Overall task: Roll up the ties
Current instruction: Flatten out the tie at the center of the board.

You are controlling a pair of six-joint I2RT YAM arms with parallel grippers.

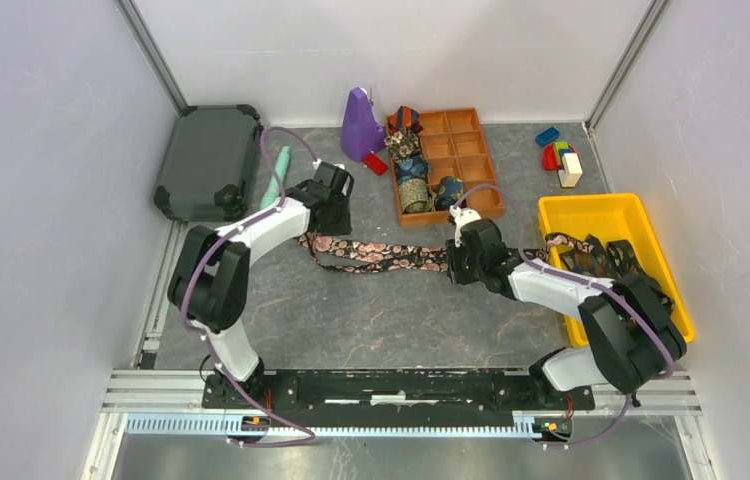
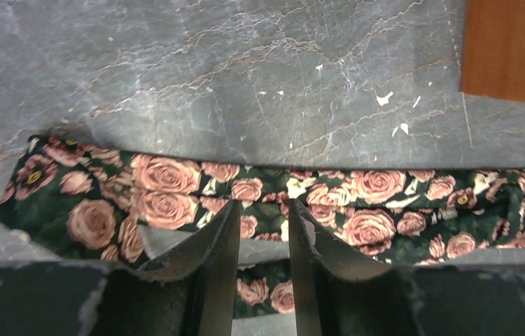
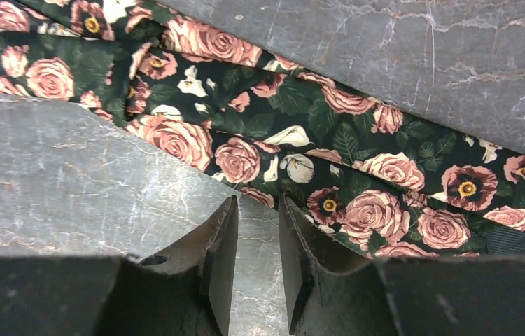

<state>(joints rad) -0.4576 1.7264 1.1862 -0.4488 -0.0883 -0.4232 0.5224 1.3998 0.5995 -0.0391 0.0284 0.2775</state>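
**A:** What does the tie look like?

**B:** The tie (image 1: 381,255) is a long, narrow strip of dark green-black cloth. It is printed with pink roses, a few white blooms and small dark flowers with yellow centres.

**A:** Where is it?

**B:** It lies flat across the middle of the table (image 1: 351,320), running left to right and slightly rumpled. Near its left end it looks doubled, two strips lying side by side.

**A:** And the grippers?

**B:** The left gripper (image 2: 263,217) hangs right over that left part. Its fingers (image 2: 211,252) stand a narrow gap apart, with roses showing through the gap. I cannot tell whether they touch the cloth. The right gripper (image 3: 258,210) is at the tie's right part. Its fingers (image 3: 221,245) are also narrowly apart and hold nothing. Bare table shows in the gap, and the tie is just past the tips.

**A:** What's around?

**B:** Rolled ties (image 1: 413,180) sit in the left compartments of the tray (image 1: 466,125) at the back. This tie's right end drapes over the edge into the bin (image 1: 611,205) on the right. A case (image 1: 209,160) is at the back left and blocks (image 1: 559,155) are at the back right.
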